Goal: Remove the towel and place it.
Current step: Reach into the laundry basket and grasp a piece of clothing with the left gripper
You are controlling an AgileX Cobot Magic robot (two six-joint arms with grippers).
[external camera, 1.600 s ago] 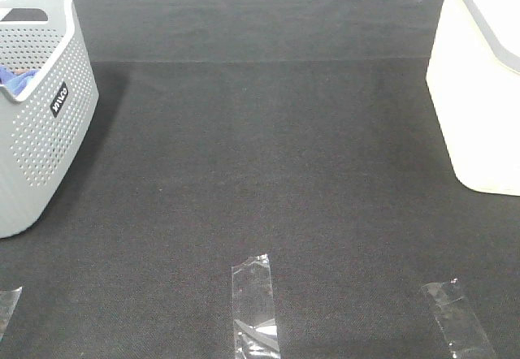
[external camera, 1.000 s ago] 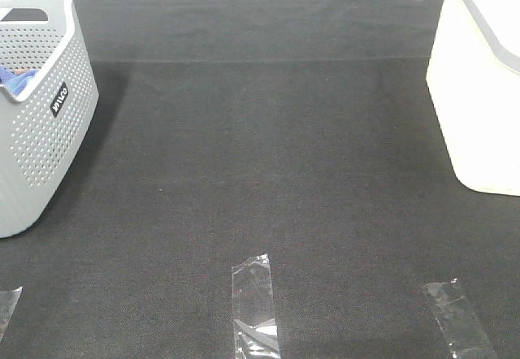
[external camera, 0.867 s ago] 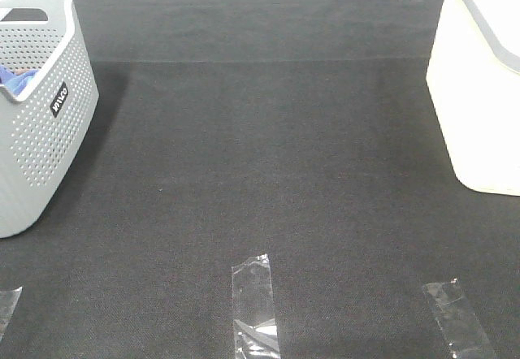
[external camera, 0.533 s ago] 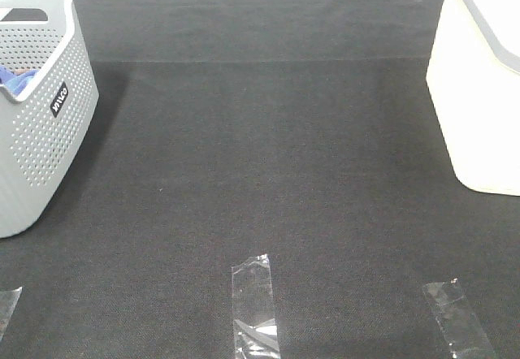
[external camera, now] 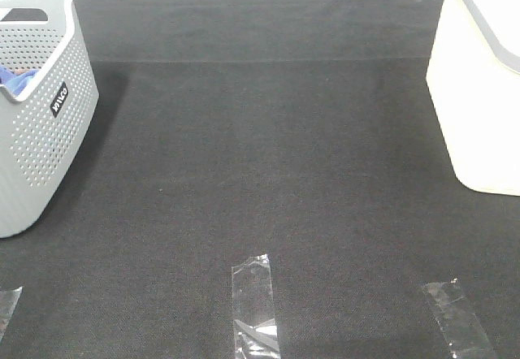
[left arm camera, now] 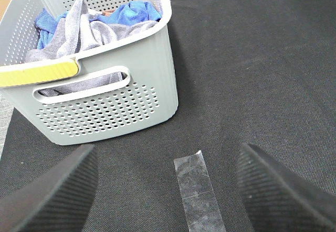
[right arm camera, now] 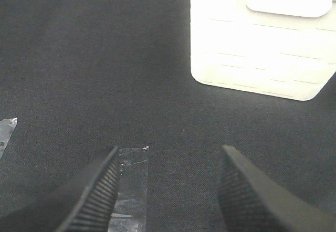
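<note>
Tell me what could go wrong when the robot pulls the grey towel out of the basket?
The crumpled grey-lavender microfibre towel lies bunched against the small bright blue cloth, so the blue one might come out too. The towel also shows through the handle slot of the grey perforated plastic basket and might snag, tipping the basket.

Towel (left arm camera: 86, 32): grey-lavender microfibre, crumpled in a heap inside basket (left arm camera: 105, 116). One fold peaked up above the rim, another part showing through the handle slot. Pressed against blue cloth (left arm camera: 131, 12). Ahead of left gripper (left arm camera: 167, 150), apart from it, not touched; jaws spread, nothing between them.
</note>
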